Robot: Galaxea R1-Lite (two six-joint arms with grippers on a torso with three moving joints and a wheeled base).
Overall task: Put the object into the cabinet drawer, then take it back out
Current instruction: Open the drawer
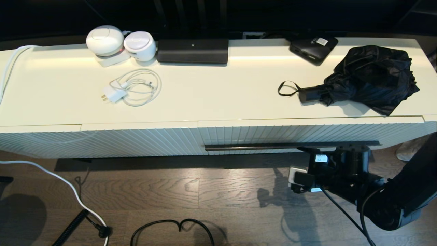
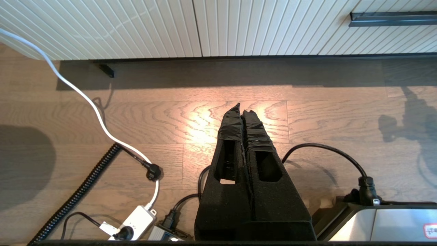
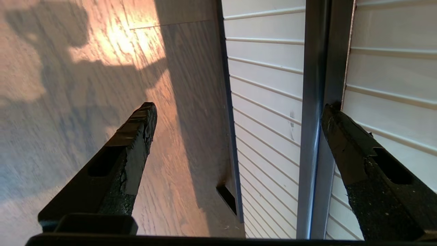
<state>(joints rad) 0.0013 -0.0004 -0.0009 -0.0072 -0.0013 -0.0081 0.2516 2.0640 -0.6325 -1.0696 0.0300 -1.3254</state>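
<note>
The black folding umbrella (image 1: pixel 370 77) lies on the cabinet top at the right, its short handle (image 1: pixel 309 94) and wrist loop pointing left. Below it the ribbed cream drawer (image 1: pixel 273 134) is closed, with its dark handle bar (image 1: pixel 273 146) along the lower edge. My right gripper (image 1: pixel 336 147) is at the bar's right part. In the right wrist view it (image 3: pixel 239 107) is open and straddles the handle bar (image 3: pixel 312 102), one finger (image 3: pixel 341 143) beyond the bar against the ribs, the other (image 3: pixel 136 136) over the floor. My left gripper (image 2: pixel 243 108) hangs shut and empty over the floor.
On the cabinet top are a flat black box with a white sticker (image 1: pixel 313 48), a long black bar (image 1: pixel 193 50), two white round devices (image 1: pixel 105 40) and a white charger with coiled cable (image 1: pixel 133 87). Cables (image 1: pixel 68 188) and a power strip (image 2: pixel 136 218) lie on the wooden floor.
</note>
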